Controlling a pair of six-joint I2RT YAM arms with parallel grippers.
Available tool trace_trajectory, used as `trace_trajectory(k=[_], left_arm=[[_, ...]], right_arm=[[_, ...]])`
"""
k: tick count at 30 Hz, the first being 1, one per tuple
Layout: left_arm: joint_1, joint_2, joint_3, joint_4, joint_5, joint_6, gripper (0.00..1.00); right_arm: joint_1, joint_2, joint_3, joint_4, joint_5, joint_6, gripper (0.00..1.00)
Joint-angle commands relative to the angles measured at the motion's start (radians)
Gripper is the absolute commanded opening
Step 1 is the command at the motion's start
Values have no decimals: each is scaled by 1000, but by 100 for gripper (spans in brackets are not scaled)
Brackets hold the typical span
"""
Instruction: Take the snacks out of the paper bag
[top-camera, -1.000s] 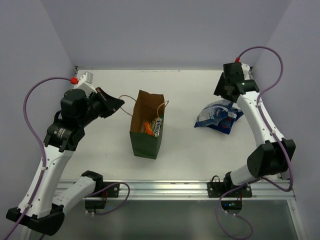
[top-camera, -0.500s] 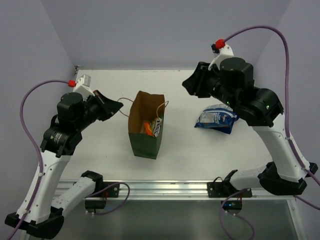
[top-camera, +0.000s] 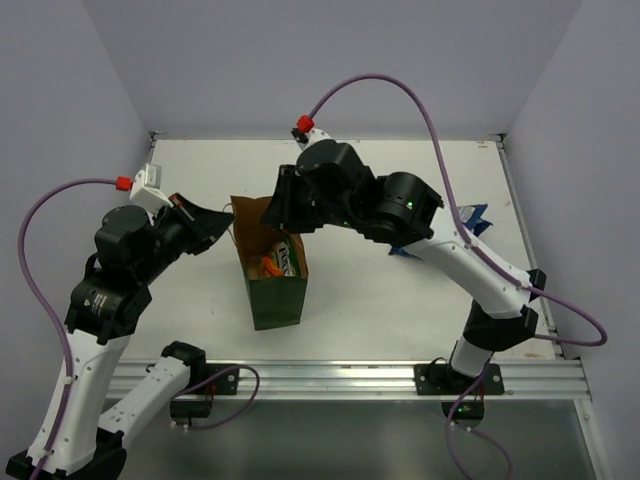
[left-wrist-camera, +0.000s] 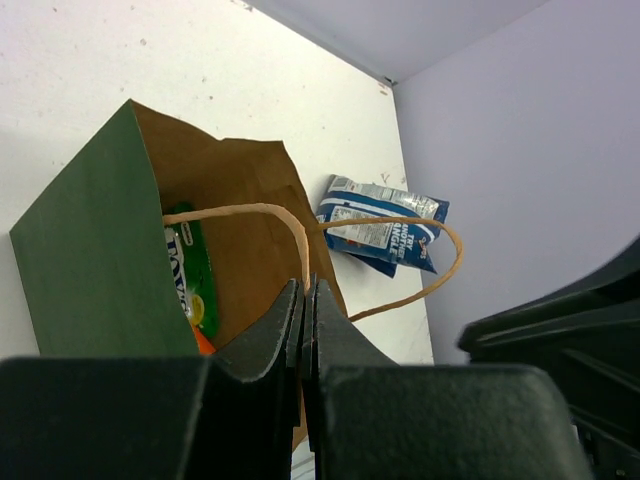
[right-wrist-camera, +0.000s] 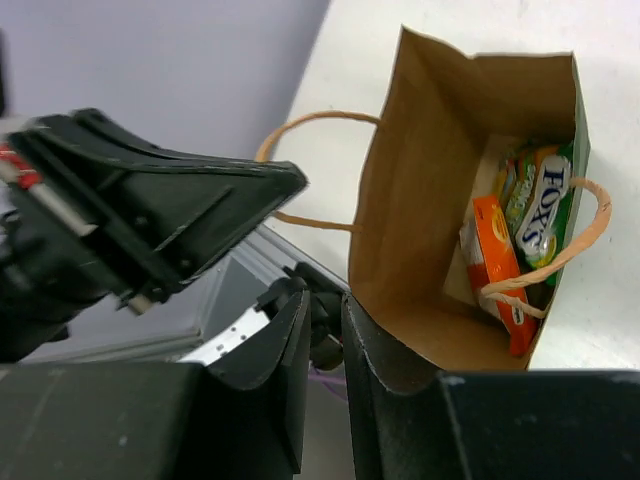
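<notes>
Here the left end effector (left-wrist-camera: 308, 292), at the bottom middle of its wrist view, is pinching shut on one handle (left-wrist-camera: 240, 208) of the bag (left-wrist-camera: 90, 260), with the thin loop running down between its fingers. The right end effector (right-wrist-camera: 325, 305), low in the middle of its own view, is showing only a narrow gap between its fingers and is gripping nothing. It is hanging by the lower left corner of the bag's mouth in that view; I cannot tell whether it is touching the paper.

The bag is standing on the bench (top-camera: 400, 290), left of centre in the top view, with its mouth gaping upward. Inside, toward the right of the right wrist view, an orange packet (right-wrist-camera: 495, 265) and a green packet (right-wrist-camera: 540, 210) are lying side by side against the right wall. Their long axes are running down the depth of the bag, and the second handle is looping across them. Anything beneath them is hidden.

So the snacks are sitting down and to the right of the right end effector, which is the nearer one, while the left is occupied with the handle. By my judgement, the coming reach is calling for wider fingers and a descent along the bag's depth, passing clear of that loop.

Farthest off, the blue packet (left-wrist-camera: 385, 225) is lying on the bench outside the bag, right of centre in the left wrist view.
</notes>
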Motion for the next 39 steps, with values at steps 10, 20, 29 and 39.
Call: trace_trajectory(k=[10, 20, 29, 39], left_arm=[[5, -29, -60, 34, 13, -70, 0], [5, -22, -8, 14, 7, -71, 0], [5, -52, 1, -39, 6, -82, 0], [5, -58, -8, -56, 21, -82, 0]], right_arm=[[28, 110, 8, -148, 5, 95, 19], [28, 223, 58, -196, 19, 79, 19], [18, 289, 54, -234, 131, 66, 21], [12, 413, 66, -184, 77, -19, 38]])
